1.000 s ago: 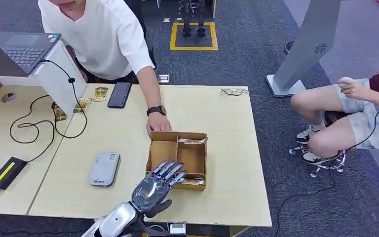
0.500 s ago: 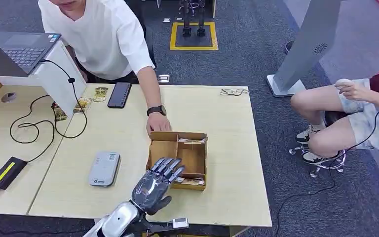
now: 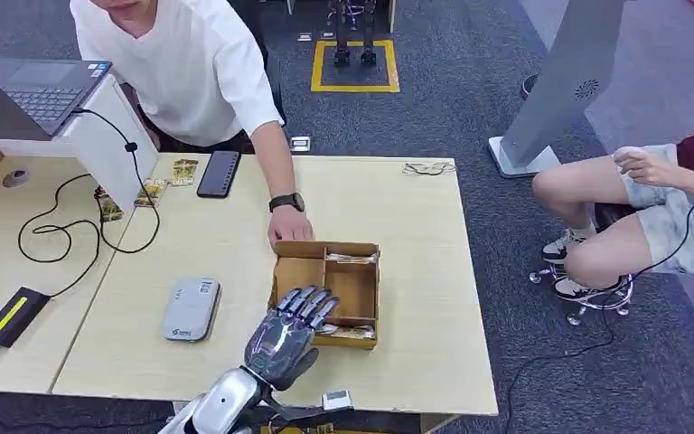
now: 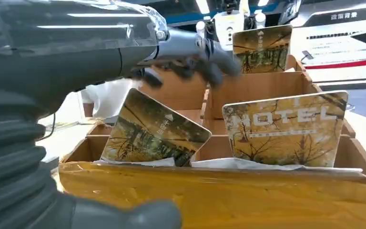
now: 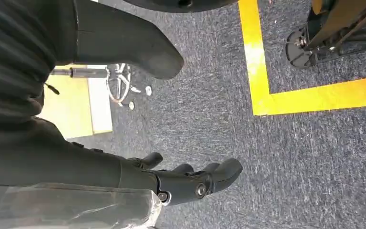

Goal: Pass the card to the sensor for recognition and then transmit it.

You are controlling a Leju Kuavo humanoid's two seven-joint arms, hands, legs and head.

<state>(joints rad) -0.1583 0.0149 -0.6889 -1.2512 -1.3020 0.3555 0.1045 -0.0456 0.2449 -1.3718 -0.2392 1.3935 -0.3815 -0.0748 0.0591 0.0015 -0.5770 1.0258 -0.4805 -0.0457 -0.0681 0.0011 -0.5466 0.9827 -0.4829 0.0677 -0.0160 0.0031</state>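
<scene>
Cards, thin stiff gold-printed plastic hotel cards (image 4: 157, 131), leaned in the partitioned brown cardboard box (image 3: 351, 285); the left hand (image 3: 286, 333) hovered spread and empty, upper edge probably best pinched.

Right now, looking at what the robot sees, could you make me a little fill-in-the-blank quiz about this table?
1. The robot's left hand hovers over the cardboard ____.
2. The cards in the box read ____.
3. A person's hand rests at the box's far ____.

Missing words: box; HOTEL; edge
</scene>
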